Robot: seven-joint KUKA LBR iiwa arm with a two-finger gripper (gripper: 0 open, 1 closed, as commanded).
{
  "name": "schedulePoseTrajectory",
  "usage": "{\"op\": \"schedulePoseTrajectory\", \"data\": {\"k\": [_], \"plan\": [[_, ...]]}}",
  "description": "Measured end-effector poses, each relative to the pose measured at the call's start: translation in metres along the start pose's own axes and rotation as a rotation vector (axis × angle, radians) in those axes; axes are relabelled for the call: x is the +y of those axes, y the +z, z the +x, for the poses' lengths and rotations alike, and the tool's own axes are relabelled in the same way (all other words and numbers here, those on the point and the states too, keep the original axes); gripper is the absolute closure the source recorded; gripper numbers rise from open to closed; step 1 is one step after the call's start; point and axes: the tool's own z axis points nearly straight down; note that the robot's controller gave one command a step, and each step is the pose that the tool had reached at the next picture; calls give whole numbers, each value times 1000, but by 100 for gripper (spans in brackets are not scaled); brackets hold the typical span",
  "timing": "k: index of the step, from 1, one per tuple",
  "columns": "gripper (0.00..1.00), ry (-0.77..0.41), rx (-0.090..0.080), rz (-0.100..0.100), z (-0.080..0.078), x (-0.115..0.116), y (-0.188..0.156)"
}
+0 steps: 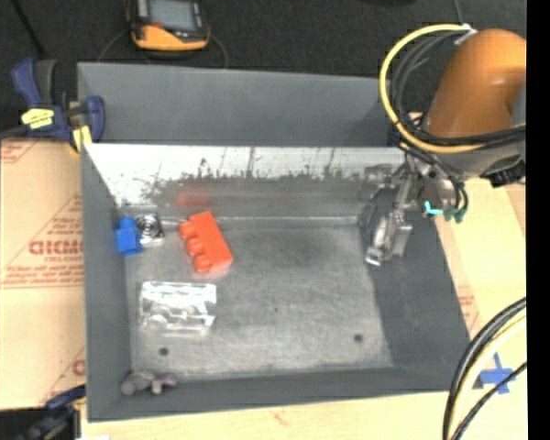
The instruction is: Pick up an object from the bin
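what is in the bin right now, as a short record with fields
bin: grey metal
end effector: by the right wall, over bare floor, apart from every thing
orange toy brick: left of middle, towards the back wall
blue block: far left, beside a small silver piece
clear plastic packet: front left, lying flat
small grey piece: front left corner

The middle and right of the bin (293,310) are bare floor, open up to the right wall, where the gripper (383,244) hangs. The left side is crowded: an orange brick (206,243), a blue block (126,236) beside a small metal piece (148,228), a clear plastic piece (177,305) and a grey bit (147,384) in the near-left corner.
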Motion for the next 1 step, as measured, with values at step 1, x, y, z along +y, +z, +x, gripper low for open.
{"op": "schedulePoseTrajectory", "data": {"k": [1], "plan": [[100,-5,-8,2,-2,1,-5]]}}
